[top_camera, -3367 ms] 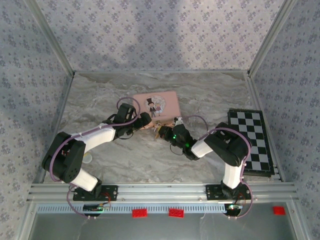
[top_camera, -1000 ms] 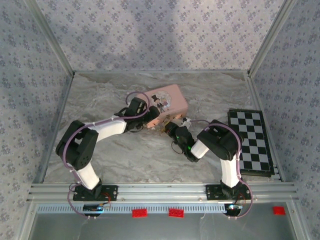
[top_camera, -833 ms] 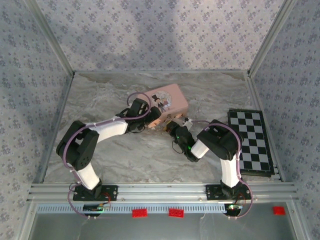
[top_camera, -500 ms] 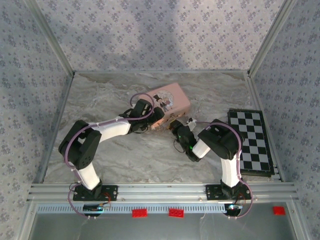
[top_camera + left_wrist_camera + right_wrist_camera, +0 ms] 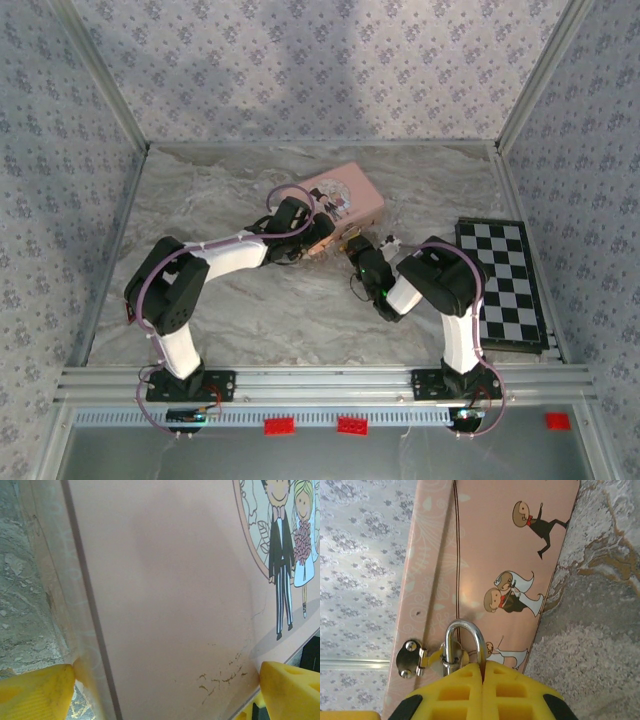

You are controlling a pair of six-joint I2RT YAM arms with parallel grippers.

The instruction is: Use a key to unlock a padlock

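The pink tin [image 5: 345,198] with the cartoon couple lies tilted at the table's middle back. My left gripper [image 5: 318,237] holds the tin's near end. In the left wrist view its yellow fingertips [image 5: 37,690] press on opposite edges of the lid [image 5: 165,580]. My right gripper [image 5: 356,248] meets the tin from the right. In the right wrist view that gripper [image 5: 483,667] is shut on the padlock. The padlock's silvery shackle [image 5: 465,625] rises out between the pads and runs through the tin's hasp [image 5: 412,657]. The brass body is hidden.
A black-and-white chequered board [image 5: 503,282] lies at the right edge, close to the right arm's elbow. Patterned walls close off the left, back and right. An aluminium rail [image 5: 320,380] runs along the front.
The tin has turned and slid back and to the right since the earliest frame. Both grippers moved with it, the left arm stretching further right over the last second.
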